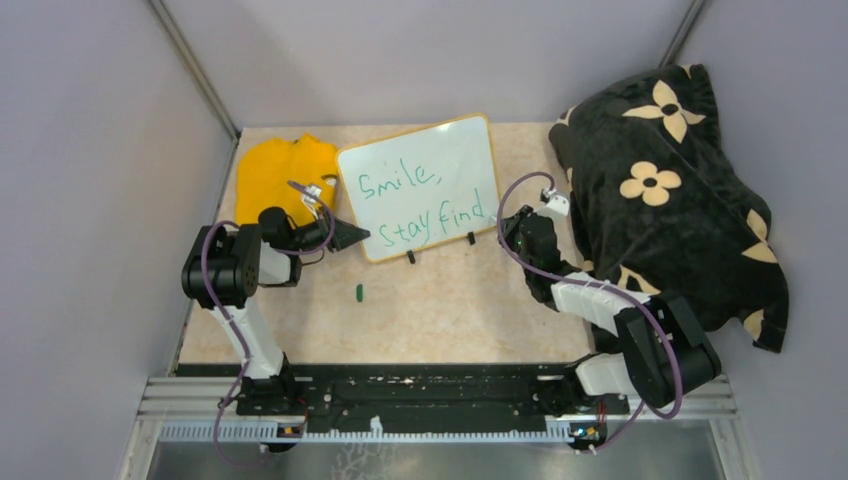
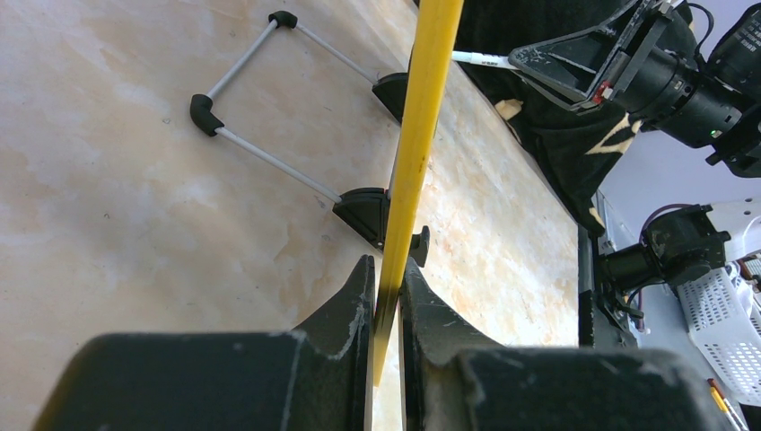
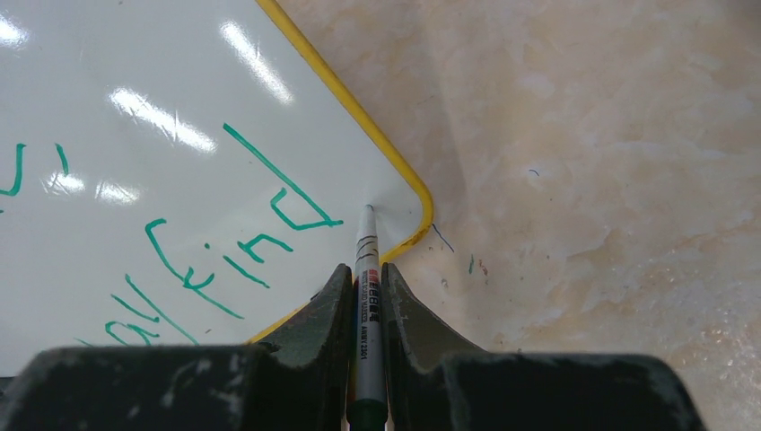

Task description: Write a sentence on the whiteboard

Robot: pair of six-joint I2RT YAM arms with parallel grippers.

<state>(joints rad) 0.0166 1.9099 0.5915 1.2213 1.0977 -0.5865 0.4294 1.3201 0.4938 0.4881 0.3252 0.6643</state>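
Note:
The whiteboard point(image 1: 462, 150) stands tilted at the back of the table on two black clip feet point(image 1: 410, 257). Two lines of green handwriting form the sentence point(image 1: 398, 183), "Smile, Stay find". My left gripper point(image 1: 352, 236) is shut on the board's lower left edge; up close, the yellow frame point(image 2: 422, 117) sits pinched between the left gripper point(image 2: 386, 274) fingers. My right gripper point(image 3: 366, 274) is shut on a grey marker point(image 3: 366, 260). Its tip rests on the whiteboard point(image 3: 179, 72) just after "find" point(image 3: 256, 242), near the lower right corner.
A folded yellow cloth point(image 1: 275, 175) lies behind the left gripper. A black blanket with cream flowers point(image 1: 670, 180) is heaped at the right. A small green cap point(image 1: 359, 292) lies on the tabletop before the board. A wire stand point(image 2: 260, 90) props the board's back.

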